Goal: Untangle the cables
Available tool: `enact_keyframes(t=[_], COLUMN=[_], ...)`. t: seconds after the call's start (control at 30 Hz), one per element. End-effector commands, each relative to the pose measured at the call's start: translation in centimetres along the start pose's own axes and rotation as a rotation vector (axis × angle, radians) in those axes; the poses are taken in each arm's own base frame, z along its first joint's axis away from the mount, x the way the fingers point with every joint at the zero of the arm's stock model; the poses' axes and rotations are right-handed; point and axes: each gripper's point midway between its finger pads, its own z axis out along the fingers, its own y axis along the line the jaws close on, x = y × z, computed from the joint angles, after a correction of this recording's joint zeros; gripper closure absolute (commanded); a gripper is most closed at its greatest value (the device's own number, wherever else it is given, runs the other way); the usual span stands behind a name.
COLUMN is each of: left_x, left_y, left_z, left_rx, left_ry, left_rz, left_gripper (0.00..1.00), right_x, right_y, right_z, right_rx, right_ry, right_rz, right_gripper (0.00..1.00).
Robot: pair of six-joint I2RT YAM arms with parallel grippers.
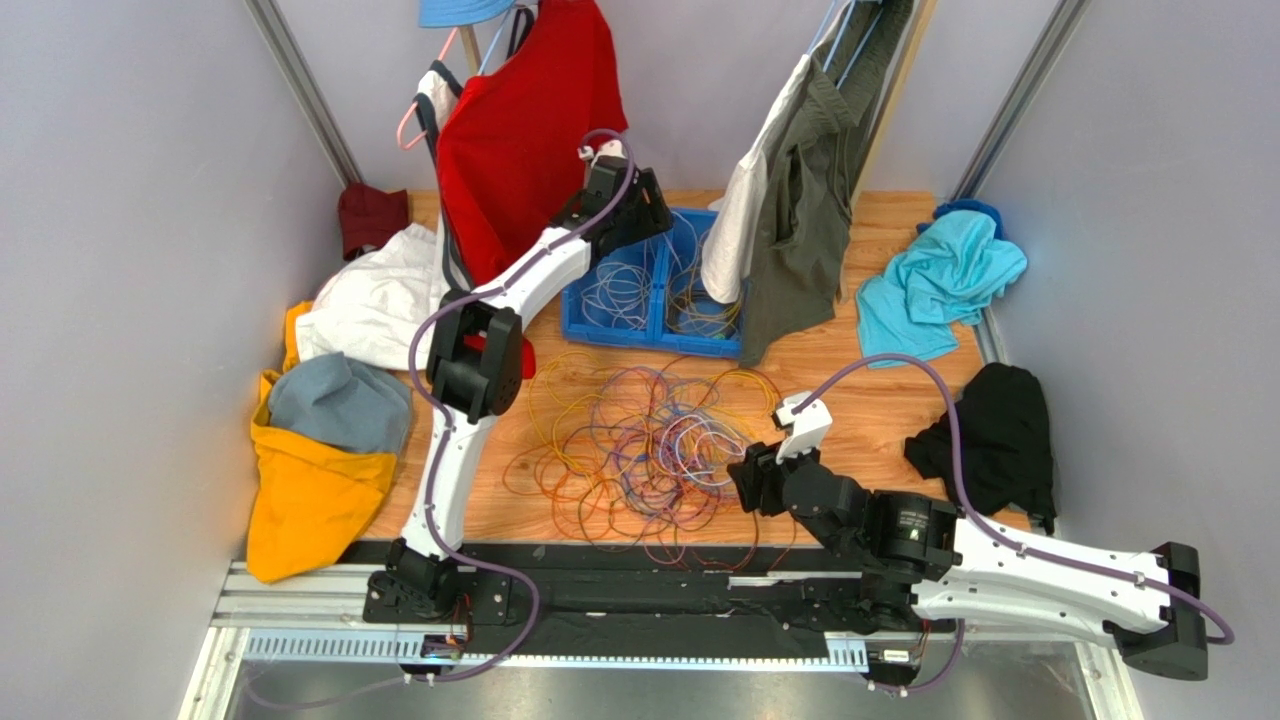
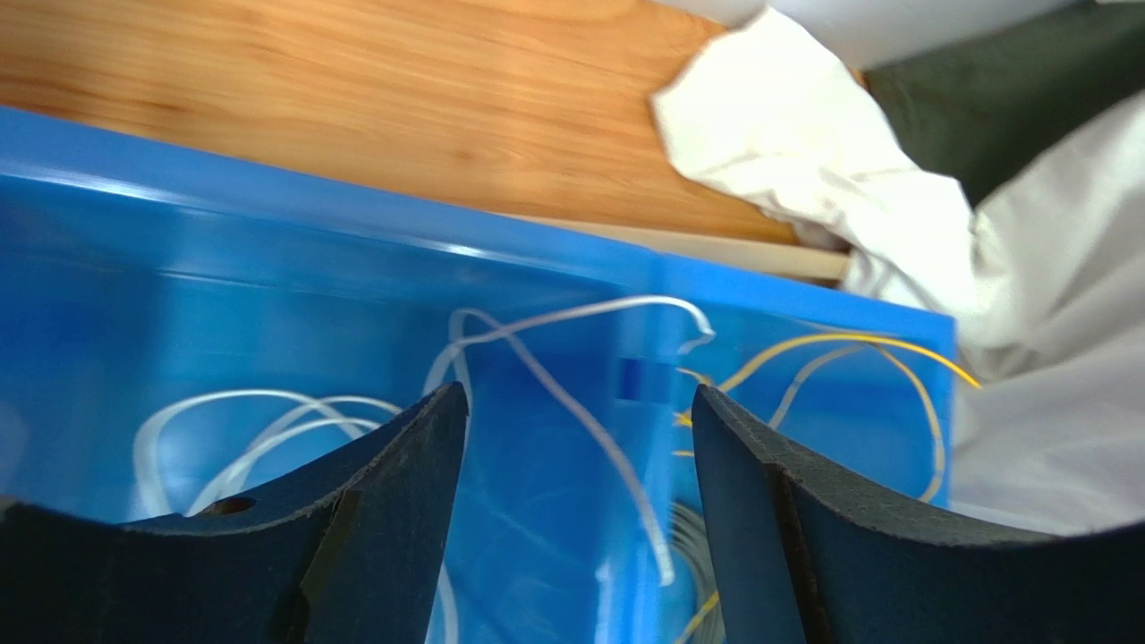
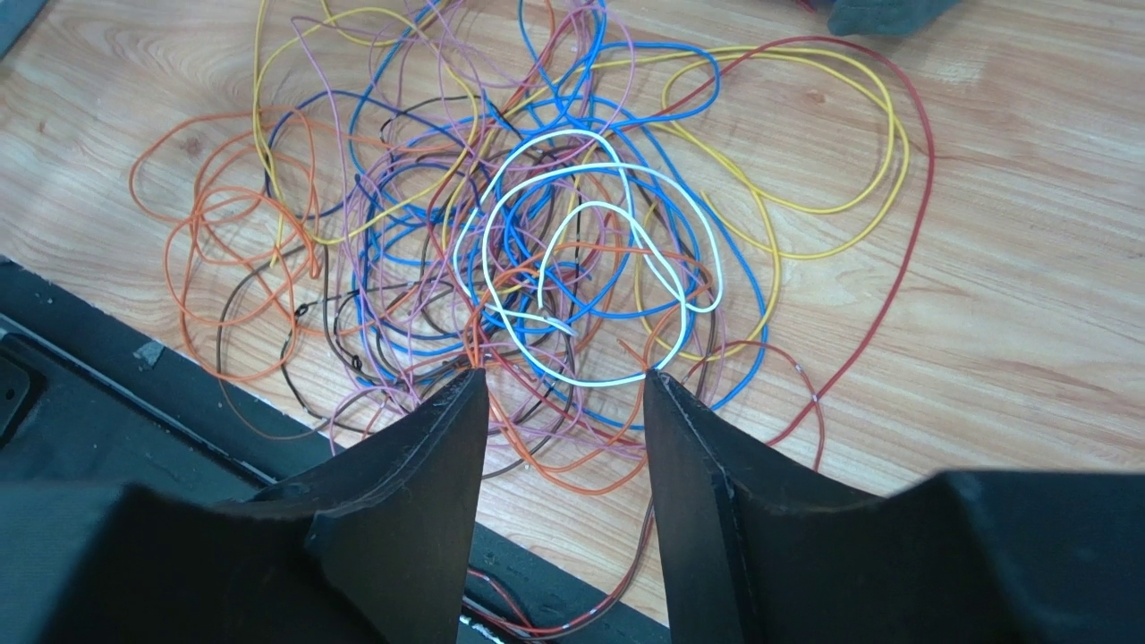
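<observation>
The cables (image 1: 646, 443) lie in one tangled heap of orange, yellow, purple, blue, red and white loops on the wooden table, also seen in the right wrist view (image 3: 565, 255). My right gripper (image 1: 751, 473) (image 3: 565, 379) hovers open over the heap's right edge, with nothing between its fingers. My left gripper (image 1: 654, 225) (image 2: 578, 396) is open over the blue bin (image 1: 646, 342) (image 2: 269, 269). A loose white cable (image 2: 591, 430) runs between its jaws, not pinched. More white loops and a yellow cable (image 2: 833, 342) lie in the bin.
A red shirt (image 1: 526, 135) and grey and white garments (image 1: 789, 195) hang over the bin. Cloth piles ring the table: white (image 1: 376, 300), yellow and grey (image 1: 323, 450), teal (image 1: 939, 278), black (image 1: 999, 435). A black rail (image 1: 601, 578) borders the near edge.
</observation>
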Motion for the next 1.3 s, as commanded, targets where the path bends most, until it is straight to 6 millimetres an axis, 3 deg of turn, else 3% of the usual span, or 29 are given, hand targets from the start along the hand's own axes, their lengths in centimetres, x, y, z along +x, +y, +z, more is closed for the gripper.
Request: enact_keyframes(t=[0.0, 0.4, 0.87, 1.1, 1.17, 1.2, 1.27], left_x=[-2.0, -3.6, -2.7, -2.5, -2.3, -2.2, -2.1], left_y=[-2.5, -1.6, -0.6, -0.6, -0.5, -0.3, -0.1], left_z=[0.1, 1.4, 2.8, 2.6, 2.6, 2.5, 2.4], left_rx=[0.084, 0.106, 0.105, 0.115, 0.113, 0.108, 0.104], left_ry=[-0.051, -0.089, -0.066, -0.063, -0.061, -0.057, -0.054], left_rz=[-0.049, -0.104, -0.118, -0.120, -0.120, -0.122, -0.125], left_gripper=[0.29, 0.37, 0.52, 0.75, 0.86, 0.98, 1.00], right_x=[-2.5, -2.1, -2.1, -2.1, -2.1, -2.1, -2.0], right_y=[0.3, 0.2, 0.4, 0.3, 0.3, 0.3, 0.4], right_z=[-0.5, 0.2, 0.6, 0.6, 0.7, 0.7, 0.7], right_rx=[0.009, 0.038, 0.047, 0.049, 0.048, 0.047, 0.044], right_ry=[-0.073, -0.055, -0.053, -0.056, -0.057, -0.056, -0.054], right_rz=[0.061, 0.016, -0.007, -0.008, -0.008, -0.010, -0.011], right_gripper=[0.50, 0.50, 0.50, 0.50, 0.50, 0.50, 0.50])
